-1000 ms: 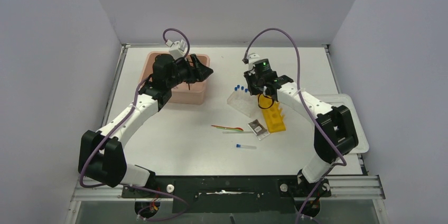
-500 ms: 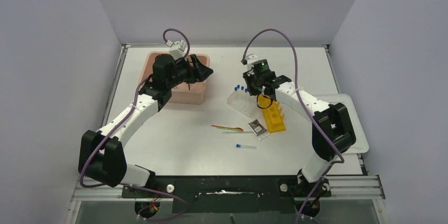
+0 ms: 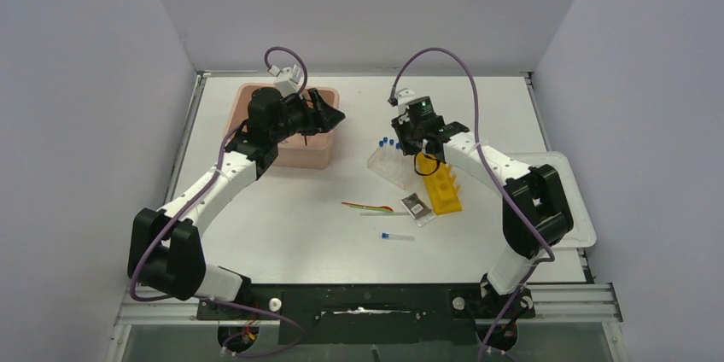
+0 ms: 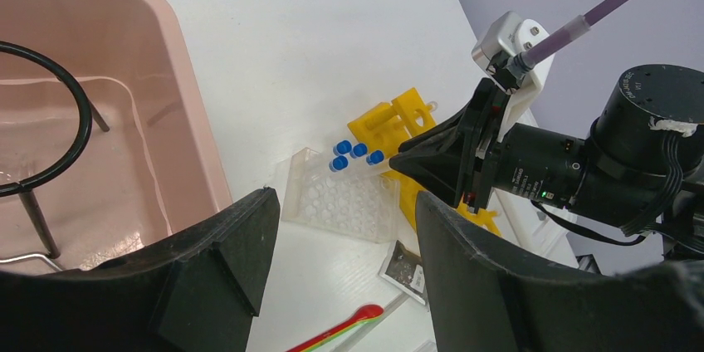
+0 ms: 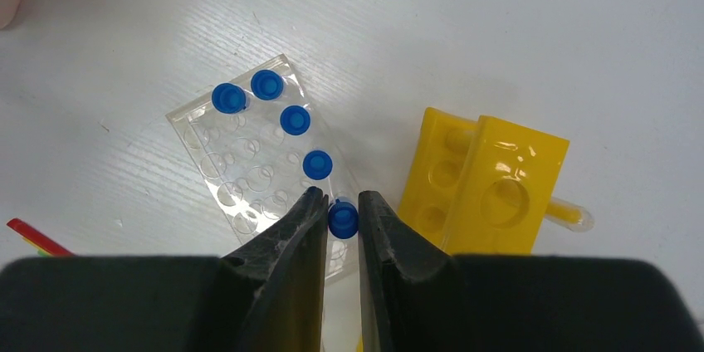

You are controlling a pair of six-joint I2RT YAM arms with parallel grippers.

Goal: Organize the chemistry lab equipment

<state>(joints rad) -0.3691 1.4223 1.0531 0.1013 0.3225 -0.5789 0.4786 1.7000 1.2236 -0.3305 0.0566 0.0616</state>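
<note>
Right gripper (image 5: pixel 340 198) pinches a blue-capped clear tube (image 5: pixel 343 220) at the lower edge of the clear plastic tube rack (image 5: pixel 241 169), centre of the wrist view. The tube's long axis points at the camera, so only its cap shows. Black fingers cut off the yellow holed rack (image 5: pixel 498 186) at lower right. Left gripper (image 4: pixel 344 202), spread and empty, hangs at the rim of the pink rectangular tub (image 4: pixel 195 111), where the black wire ring with stem (image 4: pixel 84 115) runs off the frame's left edge. Print on the small dark packet (image 3: pixel 416 207) is too small to read.
</note>
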